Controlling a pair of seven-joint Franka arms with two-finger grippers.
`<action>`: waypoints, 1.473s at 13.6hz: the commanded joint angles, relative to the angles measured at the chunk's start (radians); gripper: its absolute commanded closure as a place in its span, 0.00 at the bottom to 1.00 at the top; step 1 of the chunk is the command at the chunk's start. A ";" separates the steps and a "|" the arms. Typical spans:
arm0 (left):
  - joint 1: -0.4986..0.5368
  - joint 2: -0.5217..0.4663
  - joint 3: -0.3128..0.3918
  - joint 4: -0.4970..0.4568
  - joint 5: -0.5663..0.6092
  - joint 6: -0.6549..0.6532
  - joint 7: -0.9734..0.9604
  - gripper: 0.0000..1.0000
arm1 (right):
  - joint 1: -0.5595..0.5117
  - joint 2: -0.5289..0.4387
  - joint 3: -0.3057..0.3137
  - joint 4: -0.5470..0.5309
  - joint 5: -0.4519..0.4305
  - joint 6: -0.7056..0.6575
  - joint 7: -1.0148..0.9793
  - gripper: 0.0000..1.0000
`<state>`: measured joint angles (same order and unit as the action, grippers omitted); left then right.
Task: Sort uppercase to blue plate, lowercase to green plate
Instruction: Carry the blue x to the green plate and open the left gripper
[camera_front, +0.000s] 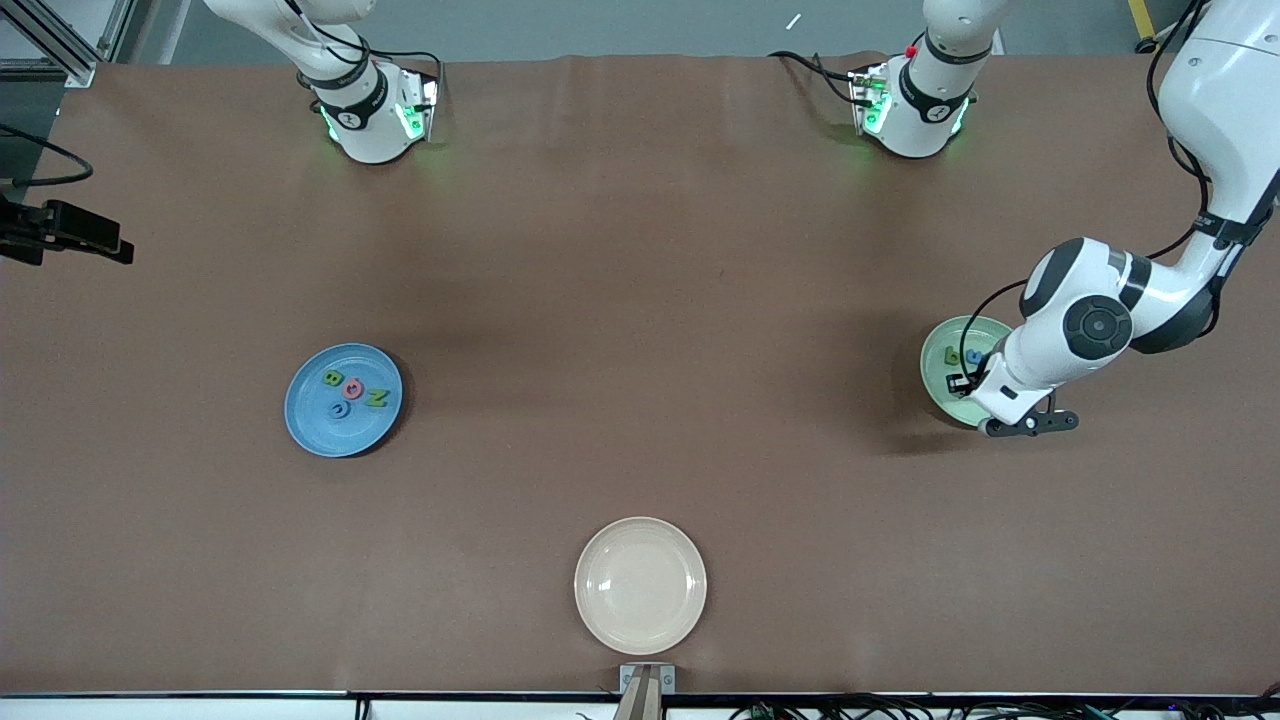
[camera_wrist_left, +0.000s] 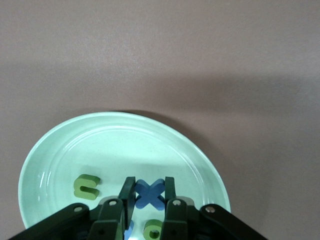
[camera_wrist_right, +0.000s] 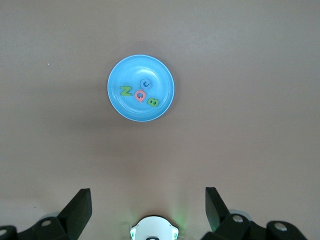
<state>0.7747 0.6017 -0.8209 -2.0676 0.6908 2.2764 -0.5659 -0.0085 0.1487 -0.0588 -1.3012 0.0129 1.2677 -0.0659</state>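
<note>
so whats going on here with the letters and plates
The left tool is shut on the blue x, low over the green plate, where a green u and two more letters already lie. The blue plate holds four letters: N, B, C and a pink one. The right tool waits open, high above the table. The cream plate holds nothing.

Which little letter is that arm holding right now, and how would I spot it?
Look to the pale green plate at the left arm's end of the table, under the left gripper. The gripper is shut on the blue x, low over that plate. It is the only cross shape there; the green u beside it is curved and lies free.
</note>
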 joint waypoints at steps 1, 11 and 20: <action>0.020 0.019 -0.009 0.000 0.044 0.005 0.015 0.85 | 0.010 -0.031 0.002 -0.036 0.001 -0.010 0.008 0.00; 0.026 0.033 -0.009 -0.002 0.065 0.006 0.015 0.56 | 0.005 -0.159 -0.004 -0.220 0.016 0.130 0.014 0.00; 0.028 -0.054 -0.058 0.038 0.020 -0.046 0.014 0.01 | -0.001 -0.247 -0.009 -0.341 0.032 0.223 0.046 0.00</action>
<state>0.7927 0.6029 -0.8493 -2.0355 0.7388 2.2724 -0.5656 -0.0041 -0.0184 -0.0677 -1.5418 0.0273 1.4434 -0.0476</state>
